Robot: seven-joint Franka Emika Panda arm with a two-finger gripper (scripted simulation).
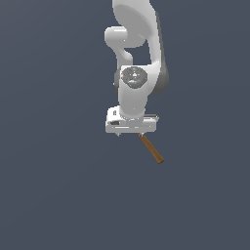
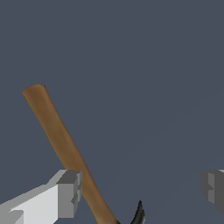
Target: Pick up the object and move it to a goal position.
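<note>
You are at the approach step: the white Franka arm's two-fingered gripper (image 2: 140,190) hangs spread apart over the small claw hammer with the long straight brown wooden handle and dark grey-black curved metal head (image 2: 65,144), and nothing is grasped yet. In the wrist view one grey finger pad (image 2: 70,192) sits right beside the handle, seemingly touching or just short of it, while the other pad (image 2: 213,189) stands well apart on the far side, so the jaws are wide and the handle lies off-centre between them. Only a sliver of the dark claw shows at the frame's edge. In the exterior view the hammer (image 1: 151,149) lies on the plain dark grey floor (image 1: 58,195) directly beneath the hand (image 1: 131,131), its handle running out diagonally toward the exterior view's right and its head hidden under the palm. Your next move, as I judge it, calls for centring the fingers across the handle near the head, settling low enough, then closing firmly before lifting. No goal marker is visible in either view.
</note>
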